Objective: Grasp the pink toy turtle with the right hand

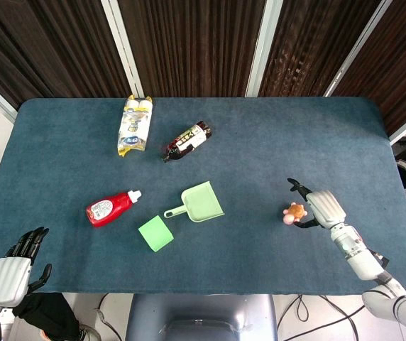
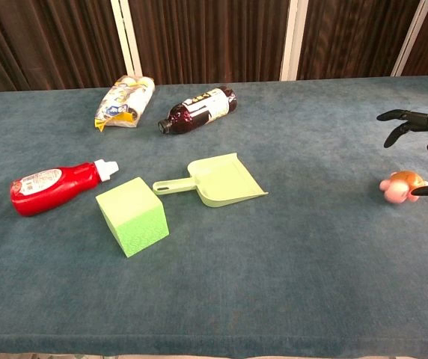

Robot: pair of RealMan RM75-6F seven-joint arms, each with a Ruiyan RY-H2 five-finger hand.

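1. The pink toy turtle lies on the table just beyond the right hand, whose spread fingers grasp nothing.
2. It looks small, light and rounded, likely to roll; best to pinch across the orange shell.
3. The head view alone shows the left hand, relaxed and empty, far off; the chest view shows the turtle resting on the cloth.

Table layout, head view. Far left of centre: snack bag, with a bottle lying to its right. Nearer the front edge: sauce bottle at left, dustpan to its right, and a block in front, between them. Toy turtle lies well apart at right, just beside the right hand. Left hand sits off the front-left corner.
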